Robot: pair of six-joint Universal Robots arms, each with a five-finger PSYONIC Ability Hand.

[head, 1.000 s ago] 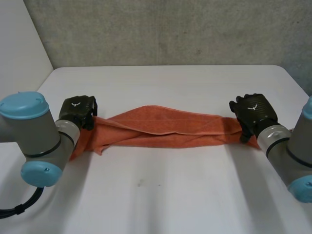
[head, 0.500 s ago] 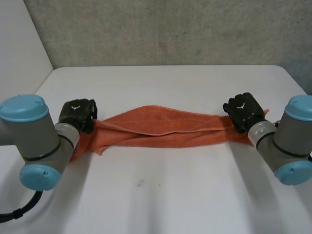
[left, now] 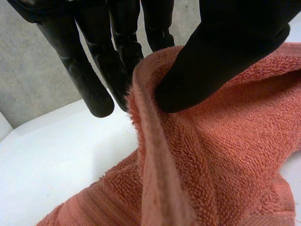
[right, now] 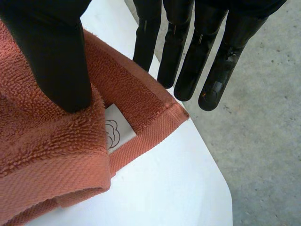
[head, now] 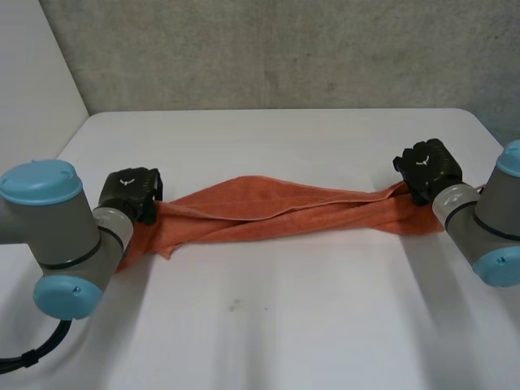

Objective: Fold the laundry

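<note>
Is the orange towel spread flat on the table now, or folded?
Neither: the orange towel is gathered into a long, creased strip, stretched between the left robot hand and the right robot hand, each pinching one end.

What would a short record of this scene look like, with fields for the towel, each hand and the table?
cloth: orange towel, bunched lengthwise, stretched between both hands
left hand: thumb and fingers pinch the edge at one end
right hand: thumb and fingers pinch the other end, near a white label
surface: white table; the towel's middle seems to rest on it
fold: not yet done
</note>
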